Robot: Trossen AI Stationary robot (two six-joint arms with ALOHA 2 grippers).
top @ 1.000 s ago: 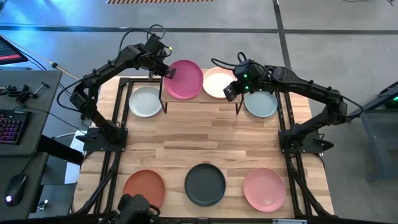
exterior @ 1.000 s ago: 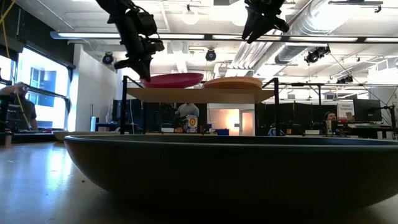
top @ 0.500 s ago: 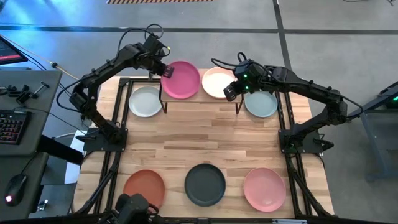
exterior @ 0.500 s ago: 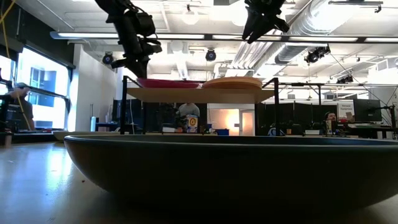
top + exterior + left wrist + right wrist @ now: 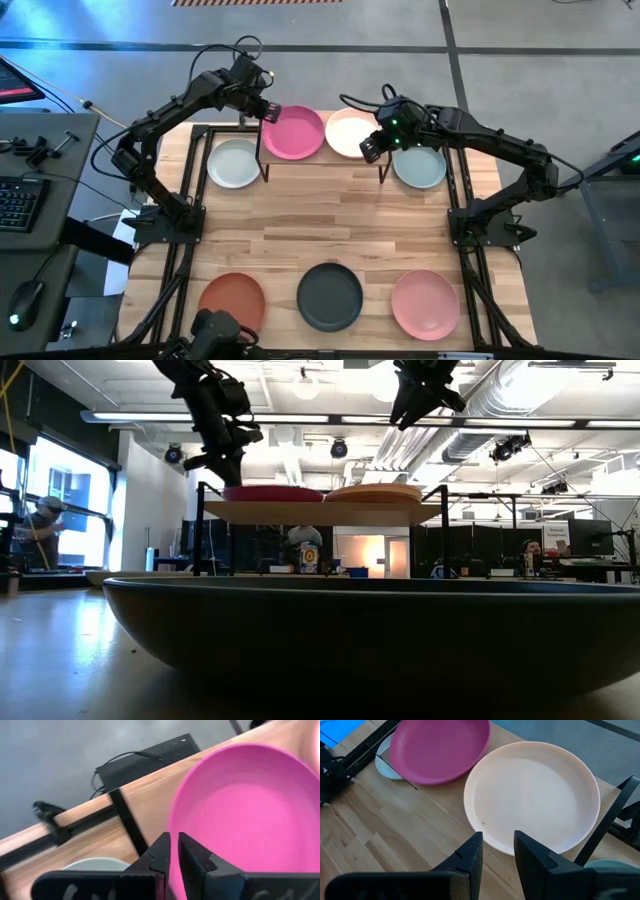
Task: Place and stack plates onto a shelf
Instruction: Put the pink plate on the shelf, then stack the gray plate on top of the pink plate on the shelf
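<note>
The shelf (image 5: 320, 512) stands at the table's far middle. A magenta plate (image 5: 293, 132) lies flat on its left half, and a peach plate (image 5: 350, 131) lies flat on its right half. My left gripper (image 5: 268, 114) is at the magenta plate's left rim. Its fingers stand a little apart, with the rim between them. My right gripper (image 5: 372, 146) hovers open above the peach plate's near right rim (image 5: 532, 795), with nothing between its fingers. My left gripper (image 5: 174, 852) has the magenta plate's left rim (image 5: 173, 827) in the narrow gap between its two fingers. It slants down from the table's far left. Whether the fingers touch the rim I cannot tell. The plate lies flat on the shelf top.
Two pale grey-green plates (image 5: 234, 163) (image 5: 419, 166) lie on the table beside the shelf's legs. A terracotta plate (image 5: 231, 300), a charcoal plate (image 5: 330, 296) and a pink plate (image 5: 425, 303) lie along the near edge. Bare wood lies between the two rows.
The magenta plate was tilted, with its right side raised off the shelf. It has come down and now lies flat on the shelf top beside the peach plate. My left gripper has stayed at the plate's left rim.
</note>
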